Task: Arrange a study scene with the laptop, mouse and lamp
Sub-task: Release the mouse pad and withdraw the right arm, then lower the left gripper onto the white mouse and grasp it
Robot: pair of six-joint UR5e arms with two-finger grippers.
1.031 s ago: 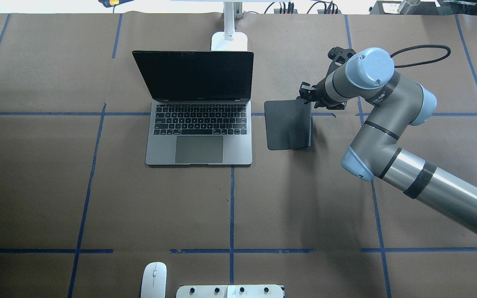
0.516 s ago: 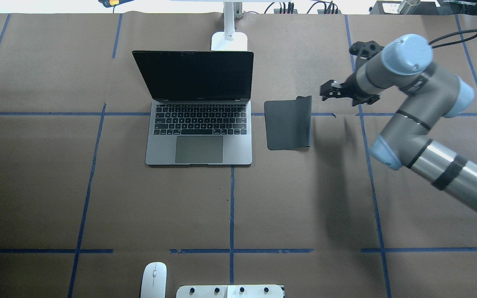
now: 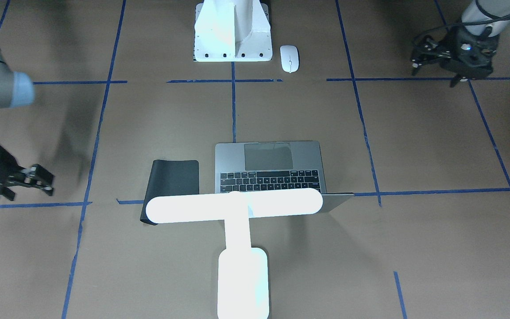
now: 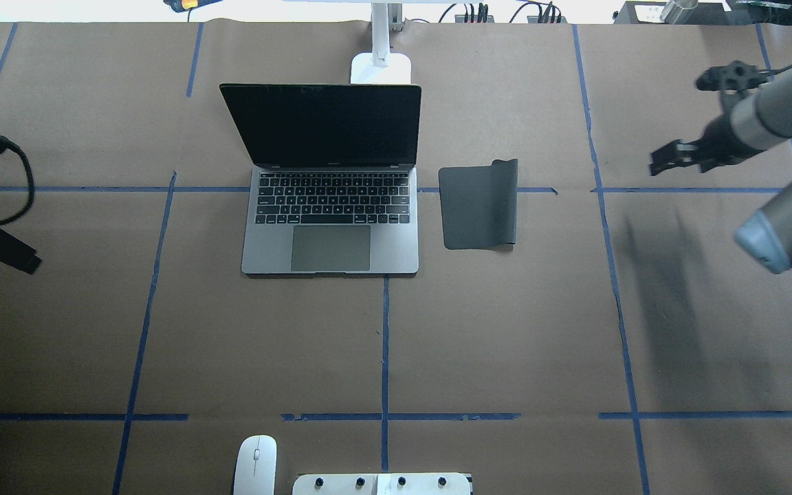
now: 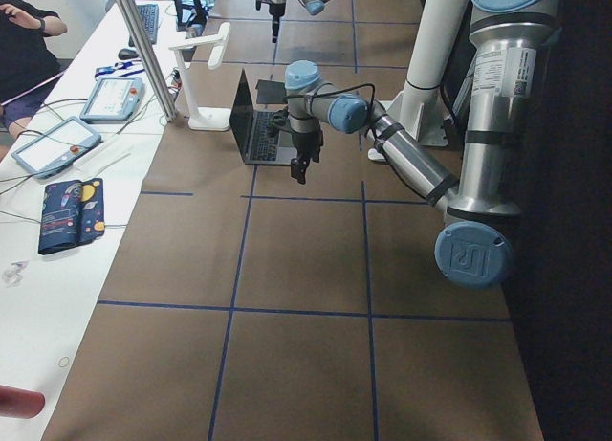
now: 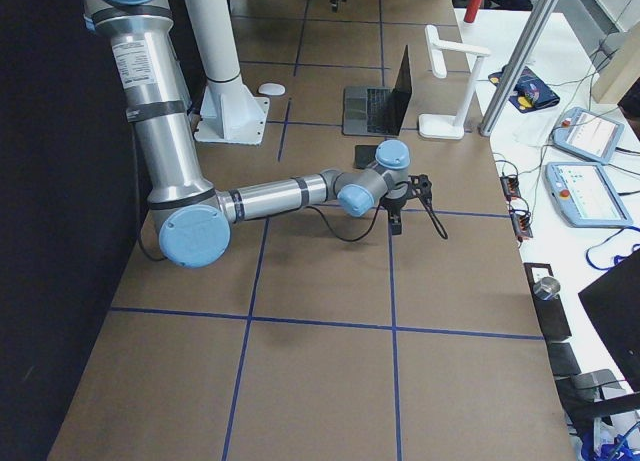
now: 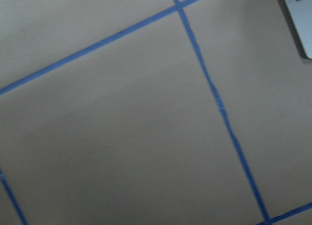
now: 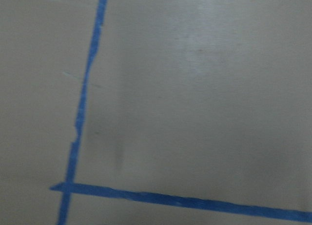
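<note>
The grey laptop [image 4: 331, 206] stands open mid-table, screen dark; it also shows in the front view [image 3: 272, 168]. The glowing white T-shaped lamp [image 3: 237, 208] stands behind the laptop; the overhead view shows its base [image 4: 381, 67]. The white mouse [image 4: 256, 464] lies at the near edge beside the pedestal, also in the front view [image 3: 289, 58]. My right gripper [image 4: 657, 167] is open and empty, well right of the black mouse pad [image 4: 478, 205]. My left gripper [image 3: 416, 55] is open and empty above bare table at the far left.
The white flared pedestal [image 4: 382, 483] with bolt holes stands at the near edge, right of the mouse. The mouse pad's right edge curls up a little. Blue tape lines cross the brown paper tabletop [image 4: 506, 330]. Tablets and cables lie beyond the far edge.
My right gripper has drawn back to the right, away from the mouse pad's far right corner. The pad stays beside the laptop. My left arm has come into view at the left edge.
</note>
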